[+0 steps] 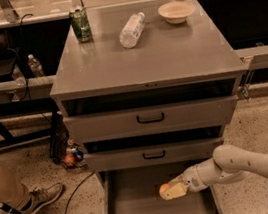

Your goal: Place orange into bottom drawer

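Note:
The bottom drawer of the grey cabinet is pulled open, showing a plain grey inside. My gripper reaches in from the right over the drawer's right half, its pale fingers shut on the orange. The small round fruit shows at the gripper's left tip, held just above the drawer floor. The white arm runs off toward the lower right.
Two upper drawers with black handles are shut. On the cabinet top stand a green can, a lying plastic bottle and a beige bowl. A person's leg and shoe are at lower left, with cables and clutter.

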`<state>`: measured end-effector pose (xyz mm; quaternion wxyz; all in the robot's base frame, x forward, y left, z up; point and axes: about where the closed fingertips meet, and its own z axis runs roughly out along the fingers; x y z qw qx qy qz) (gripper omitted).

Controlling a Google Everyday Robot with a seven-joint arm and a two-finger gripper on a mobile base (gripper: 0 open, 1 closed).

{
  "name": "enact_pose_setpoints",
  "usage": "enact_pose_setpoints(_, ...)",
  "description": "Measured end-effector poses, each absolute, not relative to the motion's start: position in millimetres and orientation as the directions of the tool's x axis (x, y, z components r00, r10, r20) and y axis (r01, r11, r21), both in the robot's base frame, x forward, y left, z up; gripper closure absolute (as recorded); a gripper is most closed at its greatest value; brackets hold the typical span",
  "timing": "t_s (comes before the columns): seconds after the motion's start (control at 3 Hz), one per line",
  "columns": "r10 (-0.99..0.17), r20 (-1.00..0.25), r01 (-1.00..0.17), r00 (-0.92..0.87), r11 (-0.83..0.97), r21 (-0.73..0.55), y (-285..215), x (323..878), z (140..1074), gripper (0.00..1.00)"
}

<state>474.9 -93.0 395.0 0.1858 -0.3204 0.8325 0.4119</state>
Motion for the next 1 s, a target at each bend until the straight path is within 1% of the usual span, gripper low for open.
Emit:
enact_pose_setpoints(0.67,-0.423,-0.547,-0.691,-0.722,0.467,0.551,-61,496,351,1.00)
enact_pose_setpoints(1.0,-0.436,-0.563,-0.711,-0.703,0.465,0.528,-38,504,312,1.00)
